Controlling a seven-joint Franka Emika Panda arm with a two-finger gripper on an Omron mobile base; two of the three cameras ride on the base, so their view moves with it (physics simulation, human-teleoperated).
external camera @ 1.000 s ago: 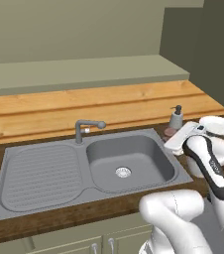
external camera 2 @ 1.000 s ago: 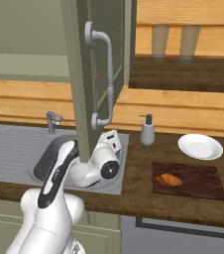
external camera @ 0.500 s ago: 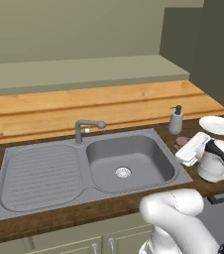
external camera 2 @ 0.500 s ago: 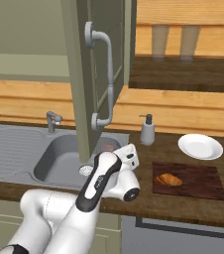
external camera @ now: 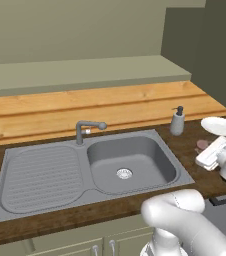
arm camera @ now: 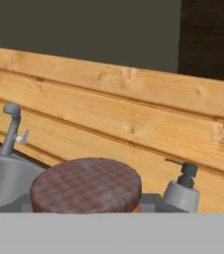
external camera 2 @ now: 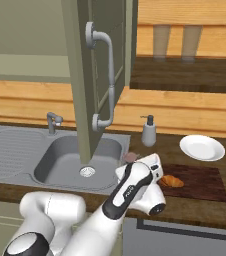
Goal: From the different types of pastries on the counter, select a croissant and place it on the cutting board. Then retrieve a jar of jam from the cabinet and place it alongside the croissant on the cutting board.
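Observation:
In the right base view the croissant (external camera 2: pixel 172 181) lies on the left part of the dark cutting board (external camera 2: pixel 205 181). My gripper (external camera 2: pixel 135 159) hangs low over the counter (external camera 2: pixel 150 150), just left of the board. It is shut on the jar of jam (external camera 2: pixel 130 157). The hand view has the jar's reddish checked lid (arm camera: pixel 86 184) close up at the bottom, hiding my fingertips. From the left base view my gripper (external camera: pixel 206 149) and the jar (external camera: pixel 202 144) sit at the right, between the sink and a white plate.
An open cabinet door (external camera 2: pixel 92 75) with a grey handle hangs over the sink (external camera 2: pixel 70 157). A soap dispenser (external camera 2: pixel 148 132) stands behind the jar by the wooden back wall. A white plate (external camera 2: pixel 201 147) lies behind the board. The faucet (external camera: pixel 85 130) is behind the basin.
My arm has swung right and down from in front of the cabinet to the counter beside the cutting board, with the jar still in the gripper.

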